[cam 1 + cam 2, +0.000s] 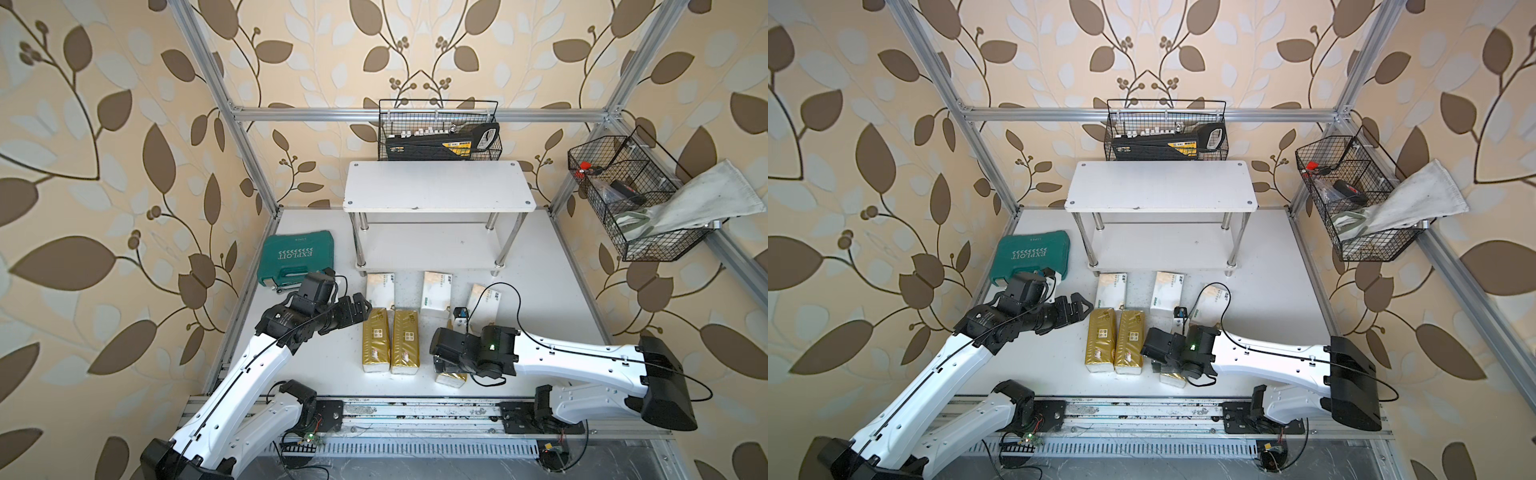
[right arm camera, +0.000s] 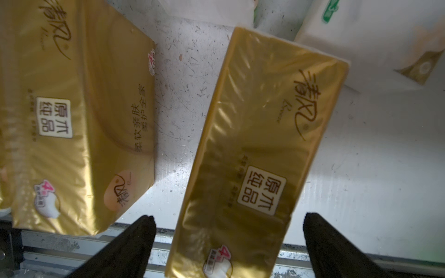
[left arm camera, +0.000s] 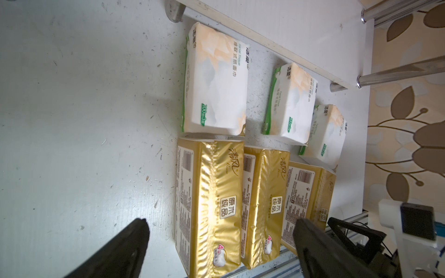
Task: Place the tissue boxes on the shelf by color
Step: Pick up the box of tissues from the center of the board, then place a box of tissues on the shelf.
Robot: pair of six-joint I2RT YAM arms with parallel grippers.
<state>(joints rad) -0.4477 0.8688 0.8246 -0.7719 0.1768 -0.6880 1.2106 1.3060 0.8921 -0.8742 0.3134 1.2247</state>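
The shelf (image 1: 436, 187) stands at the back of the table with both white boards bare. In front of it lie three white tissue boxes (image 1: 380, 286) (image 1: 436, 291) (image 1: 484, 297). Nearer me, two gold ones (image 1: 376, 340) (image 1: 405, 340) lie side by side. A third gold one (image 1: 451, 378) is mostly covered by the right arm. My left gripper (image 1: 360, 306) (image 3: 224, 228) hangs open just left of the gold pair, holding nothing. My right gripper (image 2: 228, 223) is open above the third gold box (image 2: 260, 156), whose near end lies between the fingers without touching them.
A green tool case (image 1: 291, 259) lies at the table's left. A black wire basket (image 1: 440, 133) with tools hangs behind the shelf. Another basket (image 1: 636, 199) with a white cloth (image 1: 706, 199) hangs at the right. An aluminium rail (image 1: 415, 411) runs along the front edge.
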